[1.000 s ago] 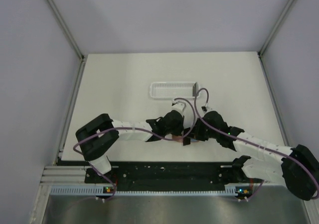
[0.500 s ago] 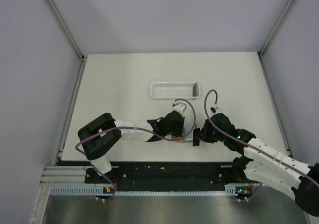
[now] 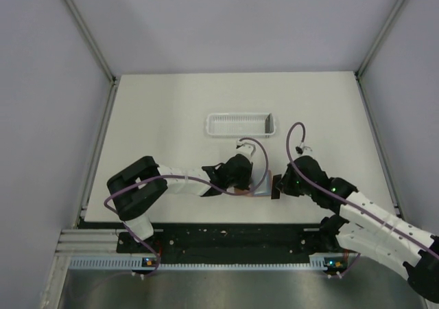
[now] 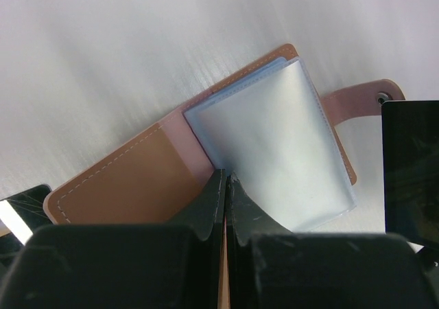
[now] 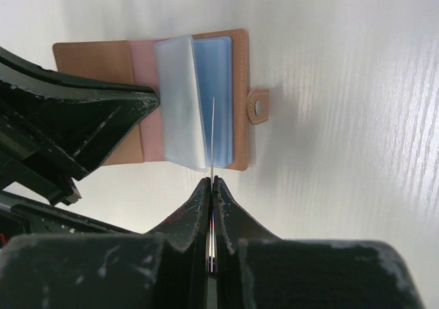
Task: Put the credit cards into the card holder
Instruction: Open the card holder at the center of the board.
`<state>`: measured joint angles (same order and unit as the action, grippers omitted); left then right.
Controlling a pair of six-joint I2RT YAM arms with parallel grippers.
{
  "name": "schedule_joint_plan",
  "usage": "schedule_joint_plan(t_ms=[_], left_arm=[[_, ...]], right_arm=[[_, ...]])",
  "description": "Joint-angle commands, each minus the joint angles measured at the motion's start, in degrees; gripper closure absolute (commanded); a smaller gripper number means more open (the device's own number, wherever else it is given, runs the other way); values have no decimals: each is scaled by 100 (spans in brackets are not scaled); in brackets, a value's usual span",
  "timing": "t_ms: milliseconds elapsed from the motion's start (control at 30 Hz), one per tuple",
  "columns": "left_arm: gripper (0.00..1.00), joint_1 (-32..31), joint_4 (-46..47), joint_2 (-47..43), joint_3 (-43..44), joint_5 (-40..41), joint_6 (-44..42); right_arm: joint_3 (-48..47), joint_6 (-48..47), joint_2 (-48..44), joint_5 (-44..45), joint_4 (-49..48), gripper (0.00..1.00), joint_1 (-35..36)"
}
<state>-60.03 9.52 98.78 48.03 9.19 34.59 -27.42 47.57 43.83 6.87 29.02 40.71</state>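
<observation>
The card holder [image 3: 258, 184] lies open on the table, with brown flaps [image 4: 130, 178] and pale blue sleeves [image 4: 274, 144] fanned up [image 5: 180, 103]. My left gripper [image 4: 226, 178] is shut, and its tips rest on the holder's fold [image 3: 250, 184]. My right gripper [image 5: 212, 180] is shut on a black credit card [image 4: 411, 172]. In the right wrist view the card is a thin upright line [image 5: 212, 137] just in front of the sleeves [image 3: 276, 185]. A black flat piece with a white mark [image 4: 24, 209], apparently another card, peeks out beside the holder's left flap.
A white slatted tray [image 3: 240, 124] stands behind the holder, toward the table's middle. The holder's snap tab [image 5: 258, 106] sticks out to the right. The left arm's fingers [image 5: 103, 117] cover the holder's left side in the right wrist view.
My right gripper has drawn back to the right with the card, from over the holder to just beside it. The left gripper has barely moved.
</observation>
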Motion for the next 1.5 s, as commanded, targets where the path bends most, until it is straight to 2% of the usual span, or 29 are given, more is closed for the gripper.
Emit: schedule_joint_plan(t_ms=[0,833,1067,1467], left_arm=[[100,9,235,-70,-75,-14,48],[100,9,243,-245,-224,21,83],[100,96,366,-728,-329,-110,22],[100,334,261,-1994,-734,4,13]], right_arm=[[-220,-29,195,174,43,100,-37],[0,-20,934,-590,-1108,100,-45],[131,-73,828,-1038,-1688,100,-45],[237,33,1549,-1698,-2760,100,-45]])
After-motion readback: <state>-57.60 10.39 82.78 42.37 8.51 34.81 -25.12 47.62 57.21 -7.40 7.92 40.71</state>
